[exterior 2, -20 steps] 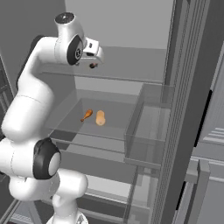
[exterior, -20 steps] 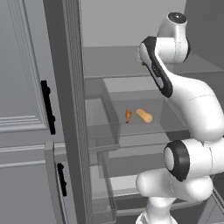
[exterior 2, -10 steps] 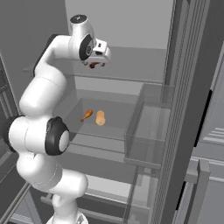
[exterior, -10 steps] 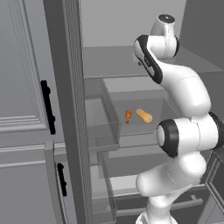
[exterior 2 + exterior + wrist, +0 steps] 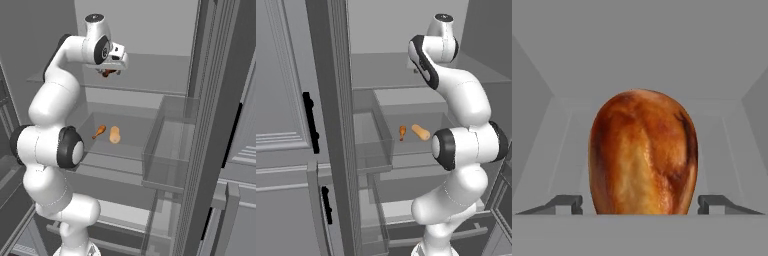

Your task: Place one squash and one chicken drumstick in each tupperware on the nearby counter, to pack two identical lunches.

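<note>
A large dark red-brown chicken drumstick (image 5: 642,150) lies on the upper fridge shelf (image 5: 150,82). My gripper (image 5: 639,202) is open around it, one fingertip (image 5: 567,202) on each side and a narrow gap to each. From the right base the gripper (image 5: 109,69) hovers near the shelf's middle over the drumstick (image 5: 106,73). Lower down, a clear drawer (image 5: 165,145) holds a small orange drumstick (image 5: 99,131) and an elongated tan squash (image 5: 115,134); from the left they are the drumstick (image 5: 402,131) and squash (image 5: 420,132). The tupperware and the counter are out of view.
The fridge stands open, its tall frame (image 5: 336,125) to the left of the arm. Grey panelled fronts with black bar handles (image 5: 310,122) flank it. The drawer's clear front wall (image 5: 373,150) juts toward me below the shelf, and more drawers lie underneath.
The arm's elbow and upper links have swung round and straightened up, while the hand has edged slightly further in along the upper shelf at the dark drumstick.
</note>
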